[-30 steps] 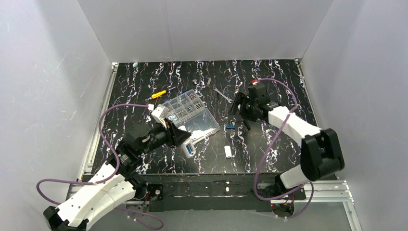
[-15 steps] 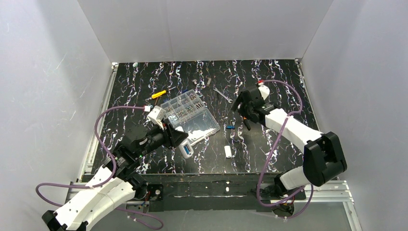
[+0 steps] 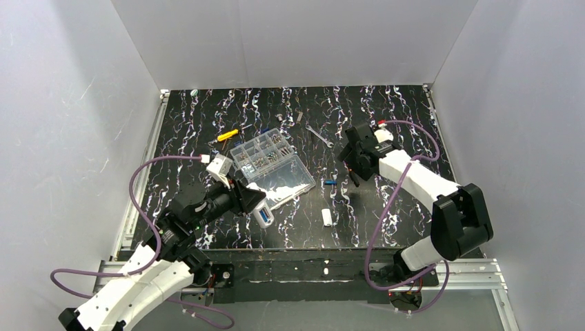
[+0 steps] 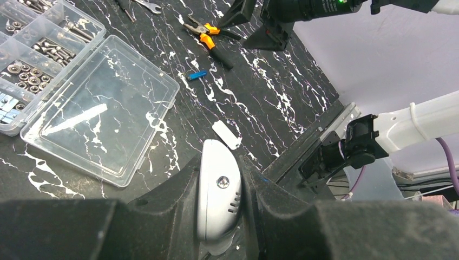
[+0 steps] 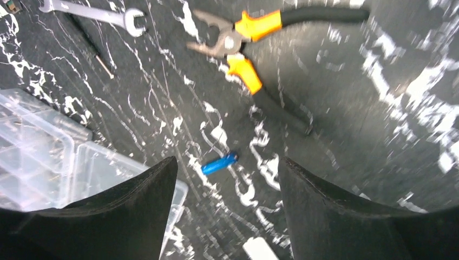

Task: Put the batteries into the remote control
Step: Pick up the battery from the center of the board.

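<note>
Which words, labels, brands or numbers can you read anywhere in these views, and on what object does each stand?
None can be read.
The remote control, clamped in the left pincer, shows no print.
The blue battery, pliers and clear box bear no legible marks either.

Open floor around battery (image 5: 220, 163), pliers (image 5: 254, 25) beyond, clear box (image 5: 38, 146) beside

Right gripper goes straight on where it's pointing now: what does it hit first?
Probably the blue battery: in the wrist view it lies on the table almost centred between the open jaws of the right gripper. The orange pliers lie off that line. Height above the table is unclear.
</note>
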Action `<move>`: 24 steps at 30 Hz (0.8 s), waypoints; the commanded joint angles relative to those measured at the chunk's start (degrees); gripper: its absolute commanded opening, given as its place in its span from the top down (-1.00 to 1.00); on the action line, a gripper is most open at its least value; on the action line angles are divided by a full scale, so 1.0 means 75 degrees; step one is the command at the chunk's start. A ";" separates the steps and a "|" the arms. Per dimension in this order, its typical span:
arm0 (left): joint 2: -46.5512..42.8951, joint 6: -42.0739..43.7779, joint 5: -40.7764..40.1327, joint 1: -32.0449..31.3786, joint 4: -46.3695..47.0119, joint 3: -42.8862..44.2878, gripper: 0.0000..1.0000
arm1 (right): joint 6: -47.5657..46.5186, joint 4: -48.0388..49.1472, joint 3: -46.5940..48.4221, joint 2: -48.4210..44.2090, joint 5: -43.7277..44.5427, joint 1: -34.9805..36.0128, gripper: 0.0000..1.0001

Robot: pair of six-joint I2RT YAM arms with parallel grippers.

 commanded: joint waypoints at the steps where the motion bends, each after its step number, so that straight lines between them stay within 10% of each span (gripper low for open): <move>1: -0.0148 0.0043 -0.0047 0.0008 0.0242 0.0225 1.00 | 0.2898 -0.1057 0.0313 0.0279 -0.0898 0.0092 -0.50; 24: -0.0658 0.0169 -0.0145 0.0009 -0.0279 0.0124 1.00 | 0.5350 -0.2222 0.1313 0.2520 -0.2422 0.0121 -0.24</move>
